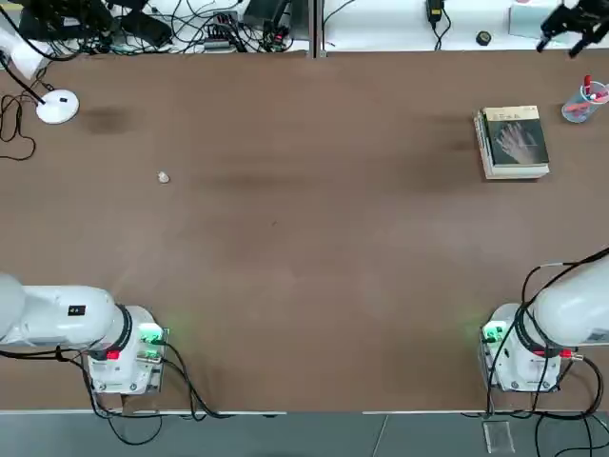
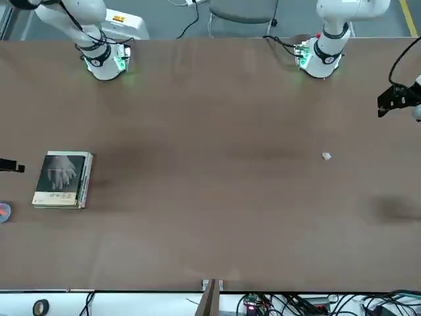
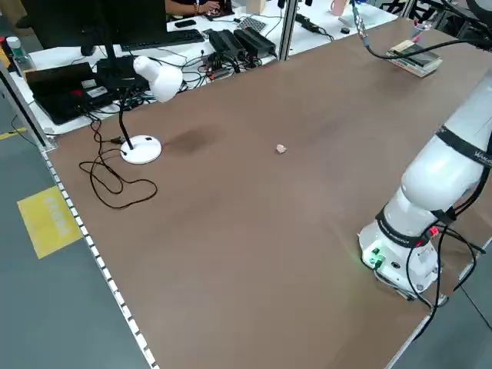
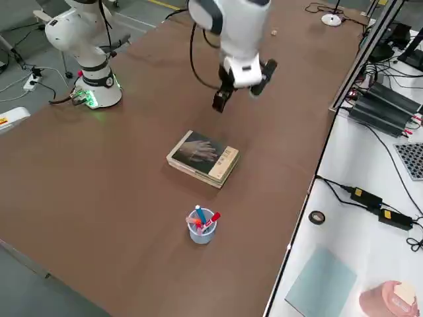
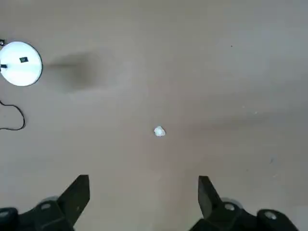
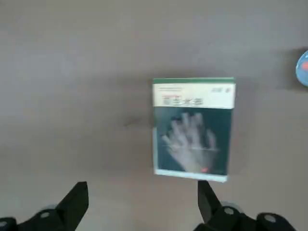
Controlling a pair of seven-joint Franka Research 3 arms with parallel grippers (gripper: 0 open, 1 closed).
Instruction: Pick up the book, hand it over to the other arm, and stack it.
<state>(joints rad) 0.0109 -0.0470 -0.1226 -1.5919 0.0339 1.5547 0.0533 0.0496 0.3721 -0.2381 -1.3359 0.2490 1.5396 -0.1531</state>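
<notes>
Two black fingers of the right gripper [image 6: 139, 207] rise spread wide with nothing between them, and beyond them lies the book [image 6: 193, 129], flat on the brown surface [image 6: 77, 96] with its cover up: a dark grey-green field with a pale hand and a light band across one end carrying a line of print too small to read. From overhead the book [image 1: 515, 141] sits at the far right of the surface, squared on top of at least one other book whose page edges and spine show beneath it. Beside it stands a small clear cup of red and blue pens [image 1: 581, 103], apart from the stack. From the right side the right gripper [image 4: 242, 84] hangs above the surface, clear of the book and touching nothing.

The left gripper [image 5: 143, 202] is likewise fully open and empty, held high over the left part of the surface, above a small white scrap [image 5: 159, 131]. A white desk lamp [image 1: 55, 106] stands on its round base near the far left corner
</notes>
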